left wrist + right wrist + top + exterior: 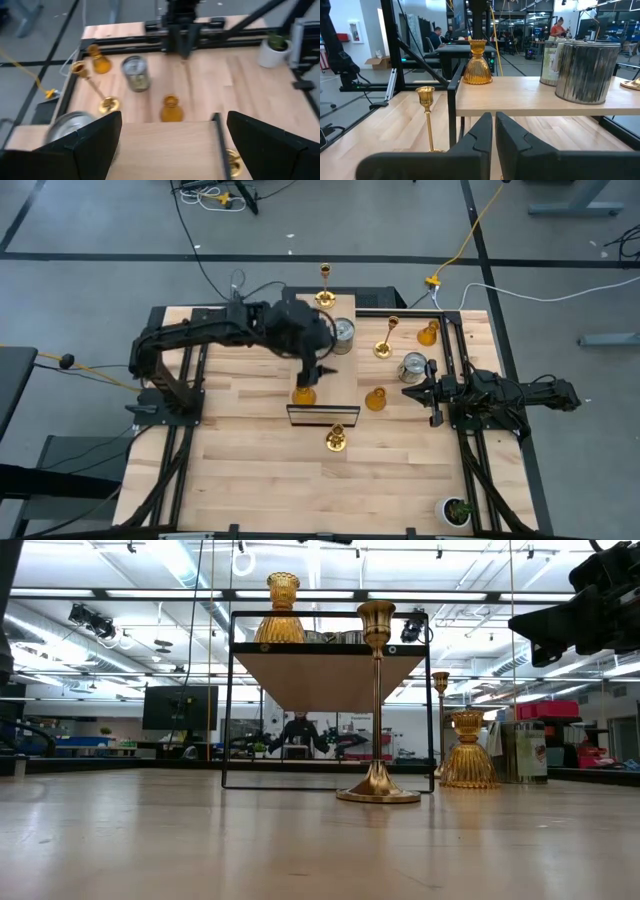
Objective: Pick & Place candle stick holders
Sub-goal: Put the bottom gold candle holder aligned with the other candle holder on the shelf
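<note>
A black-framed stand with a wooden top (345, 380) stands mid-table. On it are an amber holder (303, 394), silver cans (585, 70) and a gold candlestick (325, 298) at its far end. My left gripper (314, 374) hangs open over the stand's top (170, 150), just beside the amber holder, and holds nothing. On the table stand a gold candlestick (335, 438), an amber holder (375, 399), a silver can (412, 367), another gold candlestick (385, 340) and another amber holder (428, 333). My right gripper (406, 392) is shut and empty to the right of the stand.
A small green potted plant (458, 511) stands at the near right corner. Black rails (455, 340) run along the table's right and far sides. Bare wood lies near and left of the stand. People show in the room beyond the table.
</note>
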{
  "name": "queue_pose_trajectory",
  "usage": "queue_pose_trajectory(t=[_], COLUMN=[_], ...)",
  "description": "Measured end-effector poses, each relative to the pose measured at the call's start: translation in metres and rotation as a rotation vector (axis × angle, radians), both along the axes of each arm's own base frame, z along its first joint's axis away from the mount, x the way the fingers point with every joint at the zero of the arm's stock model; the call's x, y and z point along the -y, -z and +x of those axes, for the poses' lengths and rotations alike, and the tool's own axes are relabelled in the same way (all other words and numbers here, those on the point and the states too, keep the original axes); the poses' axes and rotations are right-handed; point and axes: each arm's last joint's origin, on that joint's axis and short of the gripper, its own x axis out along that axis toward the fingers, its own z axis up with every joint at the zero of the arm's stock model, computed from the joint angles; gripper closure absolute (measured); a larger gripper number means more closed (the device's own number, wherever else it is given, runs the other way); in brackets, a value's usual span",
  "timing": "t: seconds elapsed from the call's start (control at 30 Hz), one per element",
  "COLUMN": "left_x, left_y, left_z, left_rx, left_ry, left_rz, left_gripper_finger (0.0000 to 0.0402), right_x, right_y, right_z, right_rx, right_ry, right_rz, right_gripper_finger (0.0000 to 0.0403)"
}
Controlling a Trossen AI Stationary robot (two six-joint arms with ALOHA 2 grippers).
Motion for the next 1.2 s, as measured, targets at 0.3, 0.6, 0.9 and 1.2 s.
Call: queue_pose_trajectory(t=[0.3, 0.6, 0.9, 1.2], left_x=[0.061, 0.119, 0.158, 0.201], left_y=[0.003, 0.014, 0.026, 0.035], left_z=[0.004, 0.005, -0.003, -0.016], left_rx=[-0.003, -0.045, -0.125, -0.186], left_ry=[0.119, 0.219, 0.288, 0.329], left_rz=[-0.079, -0.12, -0.148, -0.207], left_gripper_finger=[0.0033, 0.0032, 0.0032, 0.0032], right_x=[0.0, 0.0, 0.0, 0.0], right_y=[0.0, 0.0, 0.0, 0.0], right_z=[0.0, 0.0, 0.0, 0.0], right_rx=[0.0, 0.0, 0.0, 0.0], right_ry=[0.001, 0.001, 0.003, 0.002], right_rz=[0.0, 0.0, 0.0, 0.0], right_gripper_finger=[0.0376, 0.0376, 0.0376, 0.0376])
